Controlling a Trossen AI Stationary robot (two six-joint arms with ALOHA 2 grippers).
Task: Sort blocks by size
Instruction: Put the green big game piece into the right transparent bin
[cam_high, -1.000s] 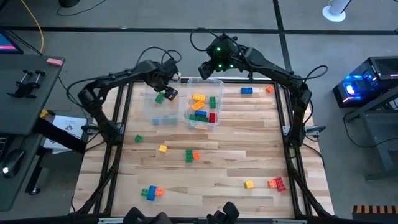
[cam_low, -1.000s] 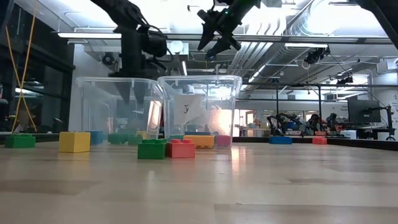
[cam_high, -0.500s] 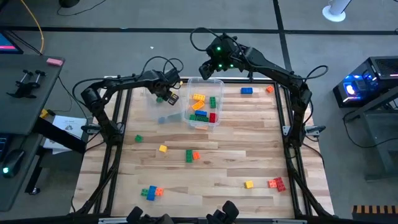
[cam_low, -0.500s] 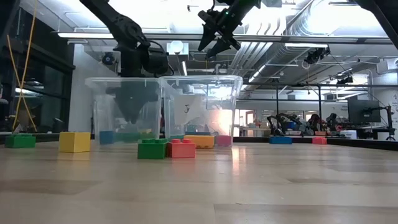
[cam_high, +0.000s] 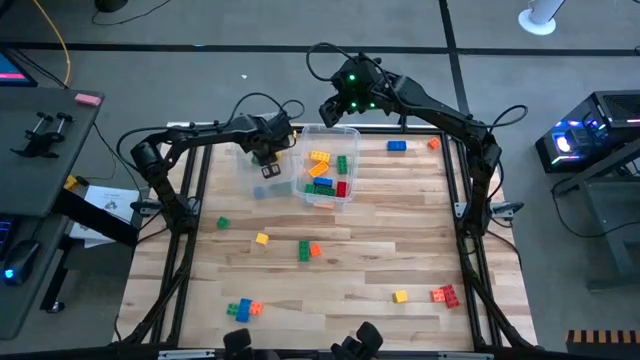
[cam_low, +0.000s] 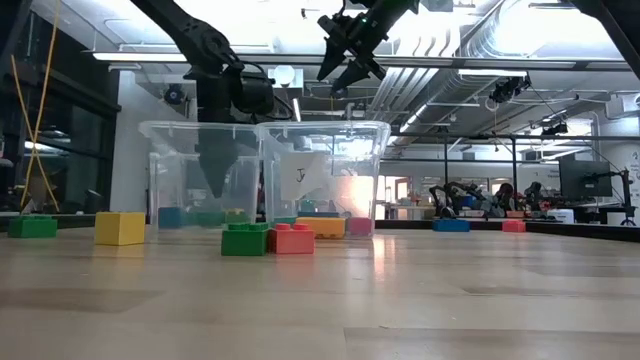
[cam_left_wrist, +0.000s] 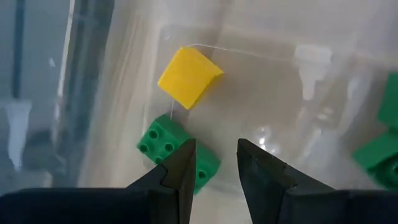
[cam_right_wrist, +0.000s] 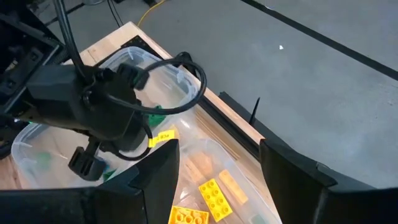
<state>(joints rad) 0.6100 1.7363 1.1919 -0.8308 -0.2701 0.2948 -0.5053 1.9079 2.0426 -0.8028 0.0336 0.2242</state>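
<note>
The blocks are small studded bricks in several colours. My left gripper reaches down into the left clear bin. Its fingers stand a narrow gap apart with nothing between them. Under it, a green block and a yellow block lie on the bin's floor. My right gripper hangs open and empty high above the far rim of the right bin, which holds several blocks.
Loose blocks lie on the wooden table: green, yellow, a green-and-orange pair, a blue-and-orange pair, yellow, red, blue and orange. The two bins stand side by side at the far middle.
My left gripper has gone down into the left bin. The green block seen at its fingers in the high view no longer shows there. The left bin has slid slightly toward the right bin.
</note>
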